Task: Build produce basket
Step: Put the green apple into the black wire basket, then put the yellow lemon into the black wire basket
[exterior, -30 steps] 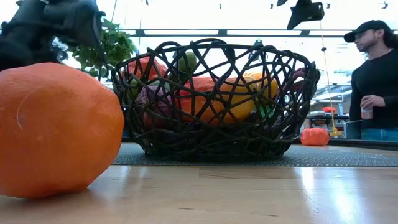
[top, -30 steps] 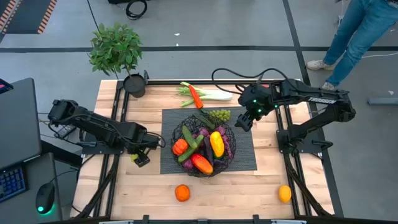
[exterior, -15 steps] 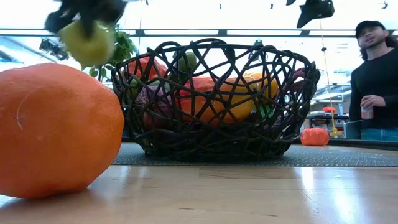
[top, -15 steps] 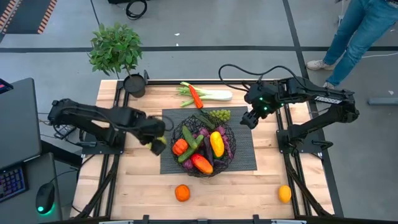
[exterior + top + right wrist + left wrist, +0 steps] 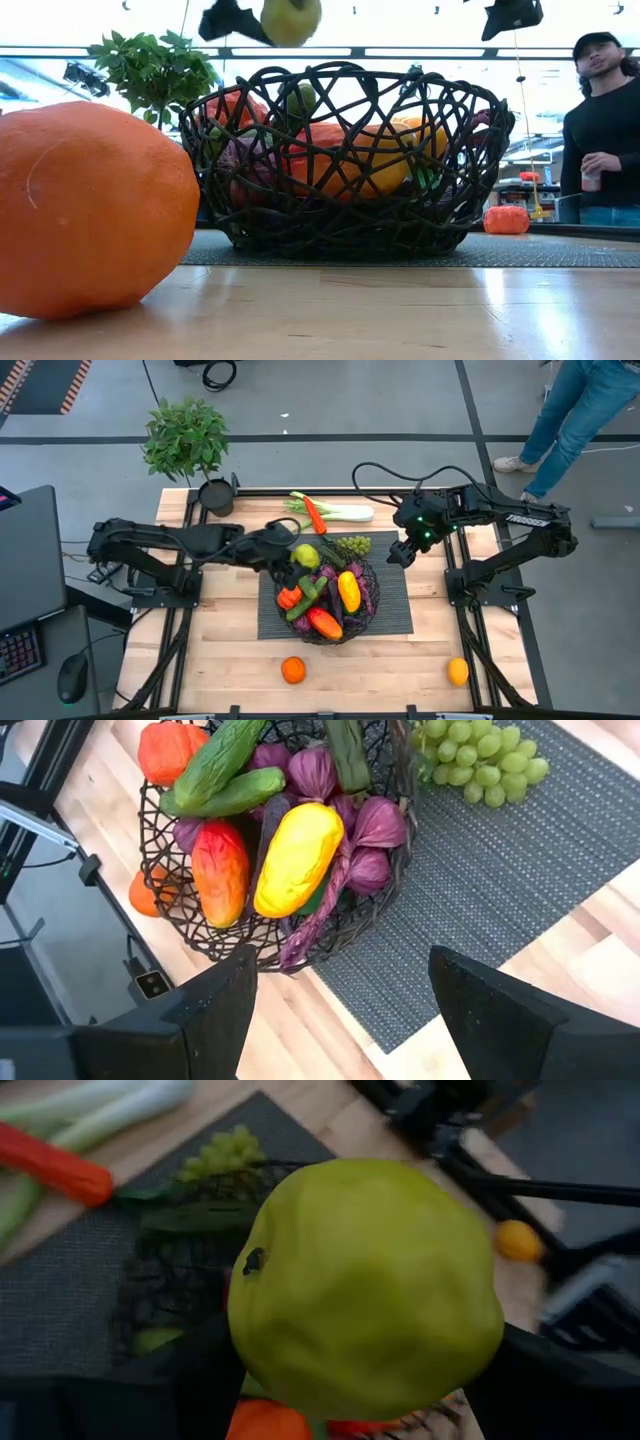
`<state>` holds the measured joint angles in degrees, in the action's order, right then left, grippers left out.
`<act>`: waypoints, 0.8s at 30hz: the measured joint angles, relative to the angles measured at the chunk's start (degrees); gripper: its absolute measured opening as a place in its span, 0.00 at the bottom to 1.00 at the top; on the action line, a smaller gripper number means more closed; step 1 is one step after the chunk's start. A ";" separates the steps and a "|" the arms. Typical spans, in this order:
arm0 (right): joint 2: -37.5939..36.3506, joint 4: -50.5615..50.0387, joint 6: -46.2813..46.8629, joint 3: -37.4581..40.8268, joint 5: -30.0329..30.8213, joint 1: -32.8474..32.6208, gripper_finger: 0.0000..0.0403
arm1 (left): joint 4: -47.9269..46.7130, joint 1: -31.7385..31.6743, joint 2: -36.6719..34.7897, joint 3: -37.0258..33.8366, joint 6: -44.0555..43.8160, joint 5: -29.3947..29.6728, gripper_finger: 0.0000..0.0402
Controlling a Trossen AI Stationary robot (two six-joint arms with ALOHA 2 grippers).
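So the left gripper [image 5: 298, 554] had a green apple [image 5: 306, 556] clamped, hovering right above the basket [image 5: 369, 596] rim's far-left edge. Right gripper [image 5: 399, 552] hung spread, beside the grapes [image 5: 353, 545].

At the table's far left corner we see a leafy potted plant [image 5: 187, 440] in a small black pot [image 5: 216, 497]. A dark woven mat [image 5: 395, 595] lies mid-table. Beyond it, a person [image 5: 603, 130] in black stands holding a small can.
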<state>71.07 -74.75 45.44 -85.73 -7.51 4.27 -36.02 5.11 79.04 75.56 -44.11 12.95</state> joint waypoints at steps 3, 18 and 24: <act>0.00 -0.25 1.15 0.00 -0.32 -0.02 0.74 | -0.30 -1.27 1.98 -0.04 -0.51 1.37 0.81; 0.00 -0.85 6.13 0.00 -1.16 -0.02 0.74 | 6.83 -3.39 4.57 0.01 8.47 -4.94 0.88; -0.04 -4.72 8.54 0.00 -3.87 -2.04 0.74 | 5.24 -3.83 7.03 -0.12 12.63 -9.20 0.98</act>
<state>71.02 -79.46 53.99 -85.73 -11.38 2.24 -30.78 1.28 86.07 75.44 -31.48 3.75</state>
